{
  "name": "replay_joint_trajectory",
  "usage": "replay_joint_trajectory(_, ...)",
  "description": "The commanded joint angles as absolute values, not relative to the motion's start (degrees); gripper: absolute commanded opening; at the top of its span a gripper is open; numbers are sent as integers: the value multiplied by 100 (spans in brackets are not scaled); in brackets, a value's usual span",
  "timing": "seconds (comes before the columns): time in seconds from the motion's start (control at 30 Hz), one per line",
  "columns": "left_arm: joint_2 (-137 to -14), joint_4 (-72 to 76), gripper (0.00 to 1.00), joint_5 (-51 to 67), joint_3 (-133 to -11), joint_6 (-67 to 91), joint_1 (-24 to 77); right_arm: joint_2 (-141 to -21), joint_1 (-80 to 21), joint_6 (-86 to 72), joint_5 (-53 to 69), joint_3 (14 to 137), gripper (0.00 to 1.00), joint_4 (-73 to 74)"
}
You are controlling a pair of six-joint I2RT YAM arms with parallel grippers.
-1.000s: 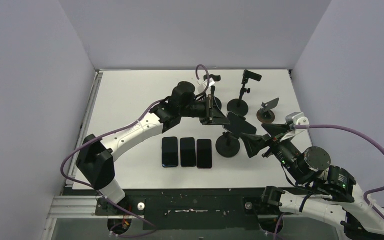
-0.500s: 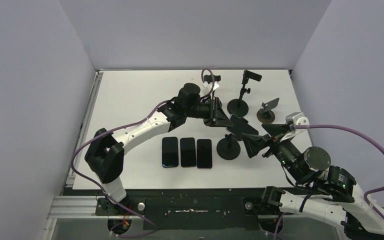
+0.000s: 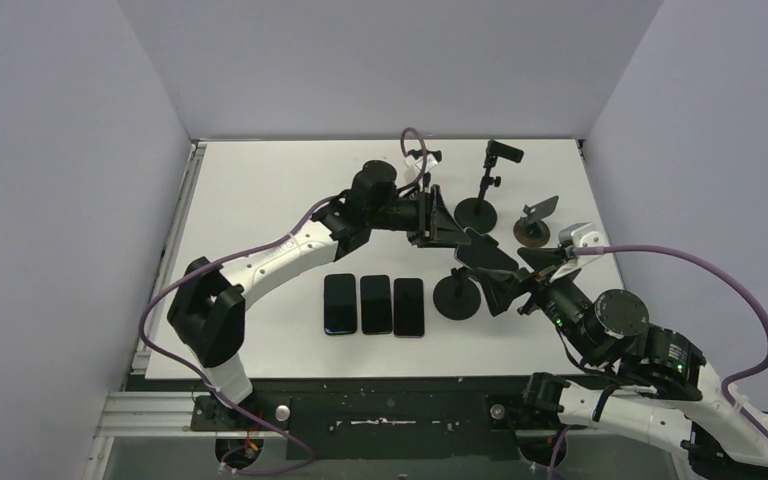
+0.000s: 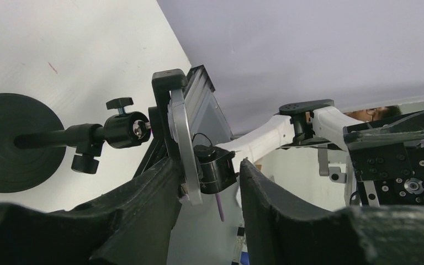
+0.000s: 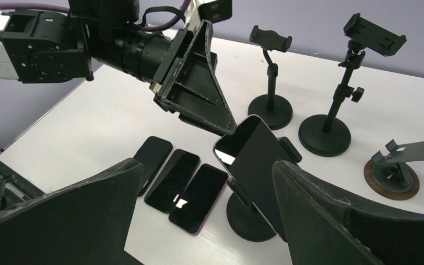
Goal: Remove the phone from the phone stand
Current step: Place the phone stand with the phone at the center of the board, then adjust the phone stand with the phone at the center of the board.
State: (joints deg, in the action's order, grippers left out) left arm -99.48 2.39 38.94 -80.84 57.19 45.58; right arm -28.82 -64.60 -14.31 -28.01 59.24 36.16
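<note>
Two robot arms meet at a phone clamped in a stand on a white bench (image 3: pixel 260 200).
The phone (image 3: pixel 487 250) sits tilted in the phone stand (image 3: pixel 457 297), near the middle of the bench. The left claw (image 3: pixel 448 228) has its fingers spread apart, with the tips at the phone's upper end. The right claw (image 3: pixel 508 287) is also spread wide, close by the phone's near side. Three spare phones (image 3: pixel 374 305) lie flat, just left of the stand.

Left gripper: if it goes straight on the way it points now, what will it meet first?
Most likely the phone clamped in its stand. It sits right ahead of the left gripper, in line with the open gap. Depth is hard to judge.
</note>
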Motion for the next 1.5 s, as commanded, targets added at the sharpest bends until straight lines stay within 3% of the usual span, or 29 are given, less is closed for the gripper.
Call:
replay_joint_trajectory(0.0,-9239,571,45,3820,-8065,5581,4265,-3102,-6495,-1343,-2741,6130,91,3522)
replay_joint_trajectory(0.17,-8081,813,58,3240,-6904,5521,3519,-3552,-6500,-1191,-2667,6282,92,3460)
replay_joint_trajectory(0.37,-6331,1214,94,1564,-5315,4463,3131,-4314,-6502,-1003,-2893,6573,95,3592)
replay_joint_trajectory(0.4,-6094,1321,96,1446,-5107,4313,3113,-4372,-6492,-938,-2788,6595,96,3549)
replay_joint_trajectory(0.57,-5494,1553,96,1514,-4554,3671,3062,-4715,-6262,-724,-2325,6777,100,3535)
replay_joint_trajectory(0.87,-5228,2274,96,2026,-3691,3535,3067,-5235,-3036,-604,1239,6846,100,3328)
replay_joint_trajectory(1.1,-5429,3826,95,1517,-2910,3060,3600,-4580,-2715,-1624,975,6514,100,2878)
replay_joint_trajectory(1.27,-6513,4253,93,516,-3277,1262,5312,-4248,-2714,-2142,624,6723,99,3030)
replay_joint_trajectory(1.47,-8005,5514,88,306,-3680,394,5855,-4201,-2722,-2173,920,6966,97,3475)
